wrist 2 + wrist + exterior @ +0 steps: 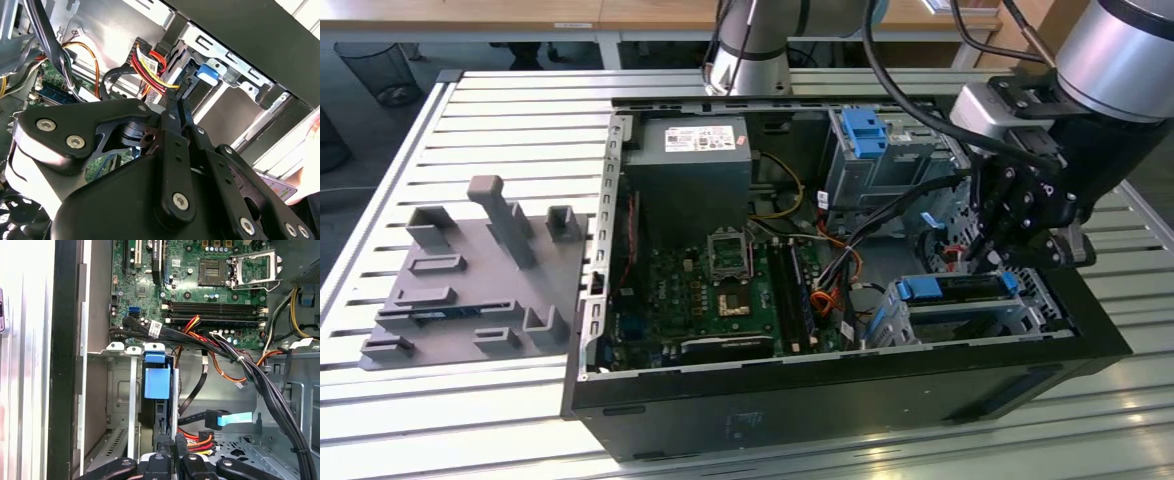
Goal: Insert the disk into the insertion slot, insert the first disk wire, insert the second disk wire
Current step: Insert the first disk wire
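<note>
Black pincer (176, 100) arms sit closest in both wrist views. Its two tips are nearly closed, most likely with something thin between them.

Biggest of all is the slatted table (494, 110), and on it lies the open computer case (854, 410). In the exterior view, at four o'clock inside the case, sits the insertion slot (987, 322), a low silver cage. The disk (958, 286) with its blue frame is already in the mouth of that cage. The pincer hangs just over its blue edge.

I think the step is pushing the disk home. I cannot tell if it is all the way in. To do this well, push straight along the cage walls, slow and gentle, so the blue frame does not tilt or jam.

Smallest are the wires. A red and yellow bunch (196, 441) and a black wire with a blue tab (235, 417) lie loose just beside the disk. They should stay clear of the cage so nothing gets pinched.
</note>
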Action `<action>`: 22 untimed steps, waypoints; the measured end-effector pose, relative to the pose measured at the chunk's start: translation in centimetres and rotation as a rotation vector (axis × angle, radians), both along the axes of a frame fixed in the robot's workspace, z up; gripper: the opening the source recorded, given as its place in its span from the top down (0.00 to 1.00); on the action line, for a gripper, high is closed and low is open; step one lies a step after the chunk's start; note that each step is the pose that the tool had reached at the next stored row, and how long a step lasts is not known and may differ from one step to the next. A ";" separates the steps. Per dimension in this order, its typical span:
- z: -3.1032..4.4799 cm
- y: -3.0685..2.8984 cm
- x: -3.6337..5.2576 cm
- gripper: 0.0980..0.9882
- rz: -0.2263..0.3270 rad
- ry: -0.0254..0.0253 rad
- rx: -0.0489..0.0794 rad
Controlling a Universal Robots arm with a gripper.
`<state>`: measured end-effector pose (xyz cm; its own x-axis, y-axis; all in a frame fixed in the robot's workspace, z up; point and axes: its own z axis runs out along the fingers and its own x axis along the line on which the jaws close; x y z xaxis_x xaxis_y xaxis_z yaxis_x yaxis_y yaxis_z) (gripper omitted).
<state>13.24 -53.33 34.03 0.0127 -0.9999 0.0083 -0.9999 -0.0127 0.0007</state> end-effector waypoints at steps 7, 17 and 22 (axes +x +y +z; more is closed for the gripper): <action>-0.07 -0.28 0.00 0.93 0.000 -0.0012 0.000; -0.35 -0.28 0.00 0.93 0.002 -0.0016 0.000; -0.40 -0.27 0.00 0.93 0.002 -0.0017 0.000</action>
<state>13.24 -53.59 33.63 0.0145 -0.9999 0.0081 -0.9999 -0.0146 -0.0010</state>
